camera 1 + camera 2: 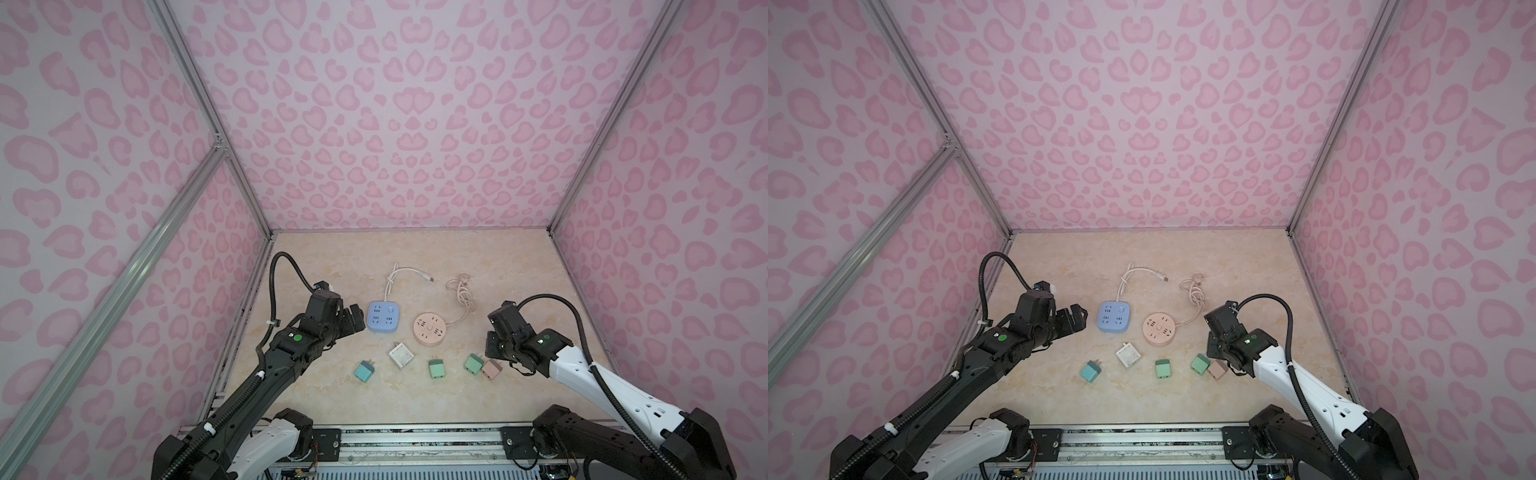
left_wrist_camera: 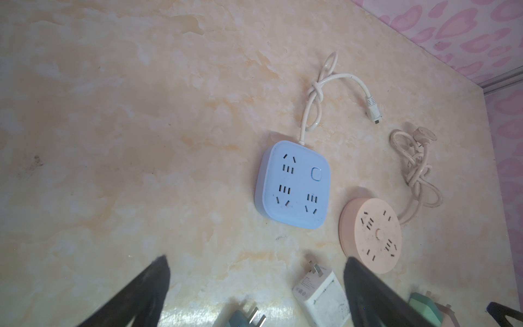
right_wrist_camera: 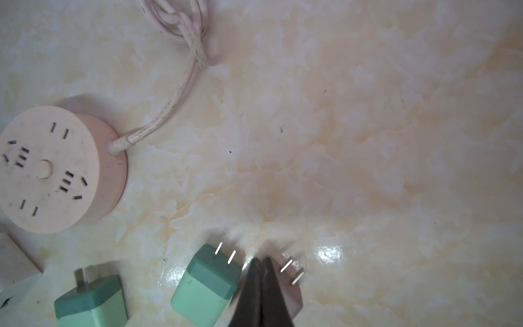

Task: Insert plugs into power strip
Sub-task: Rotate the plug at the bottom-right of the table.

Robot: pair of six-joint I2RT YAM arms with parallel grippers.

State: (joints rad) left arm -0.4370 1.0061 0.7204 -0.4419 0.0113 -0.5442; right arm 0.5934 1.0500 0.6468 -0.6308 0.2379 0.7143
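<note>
Left end effector (image 1: 354, 322): fingers wide apart, empty, hovering beside blue power strip (image 1: 384, 317). Right end effector (image 3: 261, 264): fingers pressed together, gripping nothing, just over pinkish-tan plug (image 1: 491, 370). Teal plug (image 1: 364, 371), white plug (image 1: 401, 355), middle mint plug (image 1: 436, 369) and right mint plug (image 1: 473, 364) lie loose on worktop (image 1: 332, 399), near round pink power strip (image 1: 429, 328).

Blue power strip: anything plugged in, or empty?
Empty. The blue power strip shows bare slots in all three outlets, with nothing seated in them.

Robot test booth: pink-patterned walls (image 1: 395, 124), aluminium frame (image 1: 220, 143), marble-look tabletop (image 1: 415, 399).
</note>
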